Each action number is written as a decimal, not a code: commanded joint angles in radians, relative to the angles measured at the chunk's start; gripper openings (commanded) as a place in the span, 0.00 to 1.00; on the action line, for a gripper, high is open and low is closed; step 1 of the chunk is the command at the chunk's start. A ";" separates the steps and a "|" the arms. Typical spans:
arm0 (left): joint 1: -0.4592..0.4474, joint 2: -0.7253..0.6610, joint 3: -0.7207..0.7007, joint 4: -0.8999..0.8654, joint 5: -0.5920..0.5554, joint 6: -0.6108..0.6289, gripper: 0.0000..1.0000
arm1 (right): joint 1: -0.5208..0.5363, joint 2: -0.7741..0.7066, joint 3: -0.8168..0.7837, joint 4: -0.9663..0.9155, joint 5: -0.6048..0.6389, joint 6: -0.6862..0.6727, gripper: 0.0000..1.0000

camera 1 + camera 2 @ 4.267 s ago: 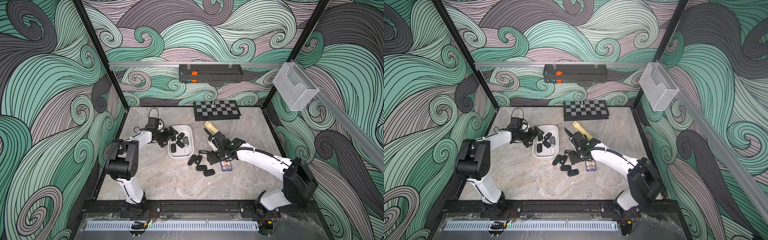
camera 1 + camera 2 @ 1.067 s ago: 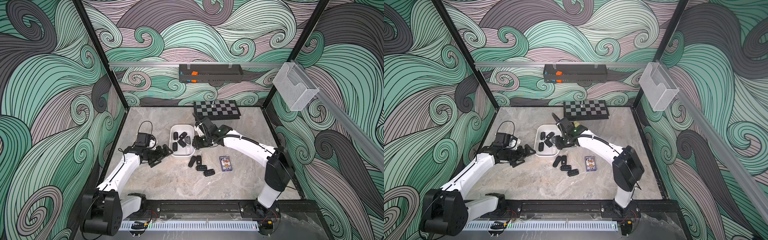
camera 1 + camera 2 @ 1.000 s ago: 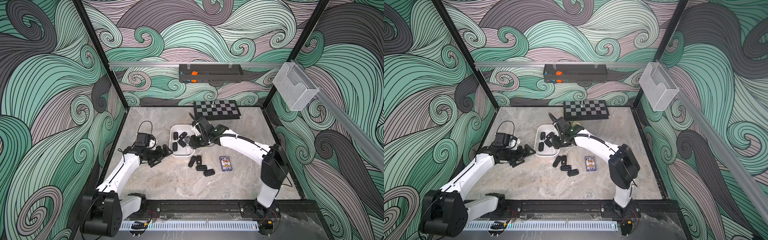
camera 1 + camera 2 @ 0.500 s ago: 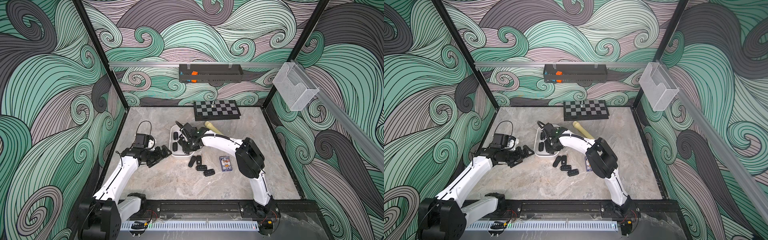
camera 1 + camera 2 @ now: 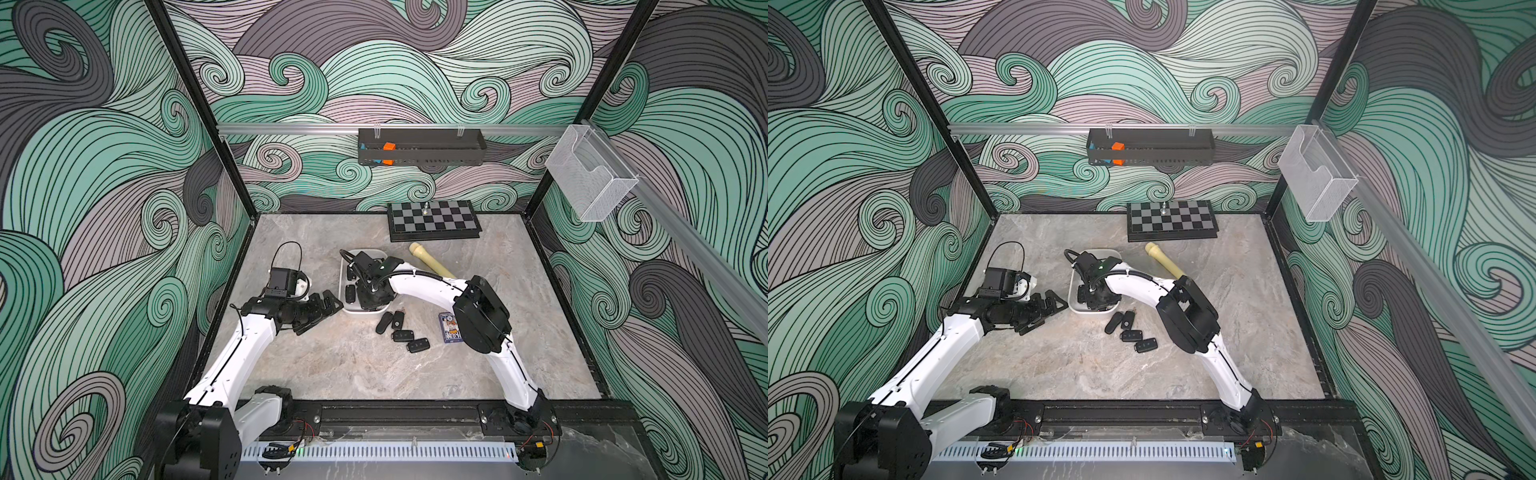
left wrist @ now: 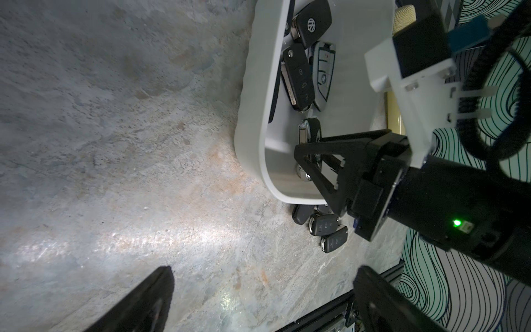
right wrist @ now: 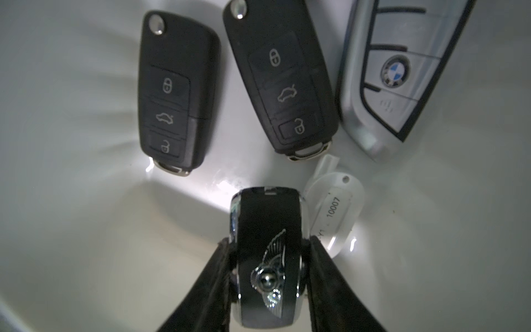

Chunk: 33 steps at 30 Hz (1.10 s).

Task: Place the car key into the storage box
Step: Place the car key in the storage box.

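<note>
The storage box [image 5: 343, 272] [image 5: 1073, 306] is a shallow white bin in mid-table. My right gripper [image 5: 371, 297] [image 5: 1096, 299] reaches down inside it, shut on a black, chrome-edged car key [image 7: 268, 258] with a winged emblem. The jaws press both sides of the key just above the box floor [image 7: 71, 143]. In the left wrist view the same key [image 6: 311, 128] shows between the right gripper's fingers over the box rim [image 6: 253, 86]. My left gripper [image 5: 322, 305] [image 5: 1050, 305] [image 6: 263, 270] rests open and empty on the table, left of the box.
Four black flip keys [image 7: 178, 92], a silver key [image 7: 396, 74] and a white tag [image 7: 333, 212] lie in the box. Several loose keys [image 5: 399, 328] sit right of it, then a card deck [image 5: 449, 327]. Behind are a cream flashlight [image 5: 428, 264] and chessboard [image 5: 434, 220].
My right gripper has swung left over the box and come down into its near end with the key. The left arm has hardly moved.
</note>
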 commanded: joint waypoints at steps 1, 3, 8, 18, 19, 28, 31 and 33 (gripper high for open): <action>0.004 -0.019 0.002 -0.012 0.000 0.017 0.99 | 0.006 0.025 0.036 -0.040 0.036 0.013 0.42; 0.004 -0.018 0.000 -0.011 0.000 0.017 0.99 | 0.007 0.032 0.044 -0.047 0.034 0.014 0.45; 0.004 -0.017 -0.003 -0.017 -0.003 0.018 0.99 | 0.008 0.013 0.059 -0.046 0.036 0.016 0.52; 0.004 -0.001 0.004 -0.034 -0.003 0.072 0.99 | 0.008 -0.159 0.052 -0.046 0.081 -0.019 0.62; 0.004 -0.003 0.004 -0.035 -0.006 0.072 0.99 | 0.007 -0.182 0.040 -0.046 0.085 -0.033 0.64; -0.014 0.002 -0.005 -0.027 -0.024 0.067 0.99 | 0.004 -0.431 -0.166 -0.044 0.093 -0.127 0.99; -0.045 0.005 -0.007 -0.034 -0.057 0.061 0.98 | 0.004 -0.540 -0.290 -0.025 0.073 -0.126 0.99; -0.079 0.005 -0.007 -0.045 -0.092 0.060 0.97 | 0.003 -0.608 -0.371 -0.021 0.054 -0.113 0.99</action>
